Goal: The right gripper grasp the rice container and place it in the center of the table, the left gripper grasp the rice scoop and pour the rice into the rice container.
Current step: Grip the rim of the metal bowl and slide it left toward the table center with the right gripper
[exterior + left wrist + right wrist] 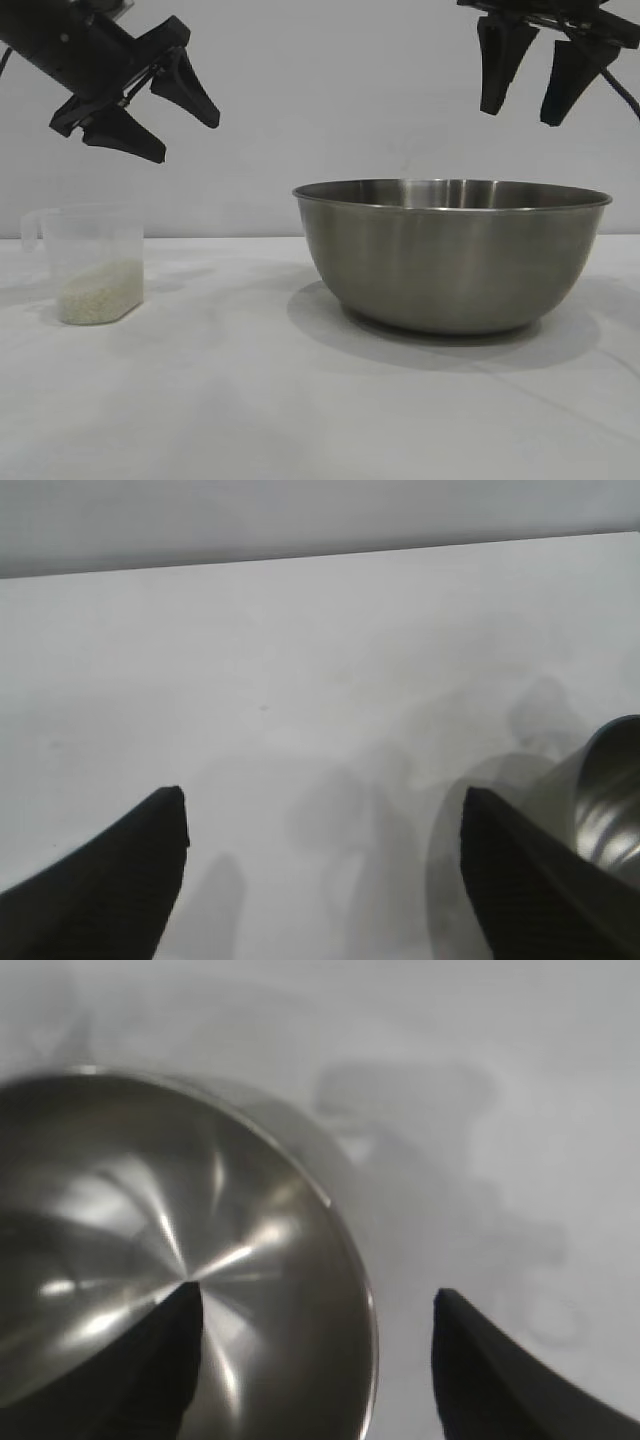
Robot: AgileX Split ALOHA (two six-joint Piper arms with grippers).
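On the white tabletop (250, 400) nearest you stand the scoop (88, 262), a translucent handled cup at the left with rice (98, 292) filling its lower third, and the bowl (450, 255), brushed steel with a rolled rim, empty, right of centre and well apart from it. Above, your left gripper (185, 125) hangs open over bare table; your right gripper (520, 112) hangs open, empty, over the bowl's right rim.

Left on flat white table (300, 420): translucent plastic measuring cup (88, 262) holding rice grains (98, 292); right: large round steel bowl (450, 255).
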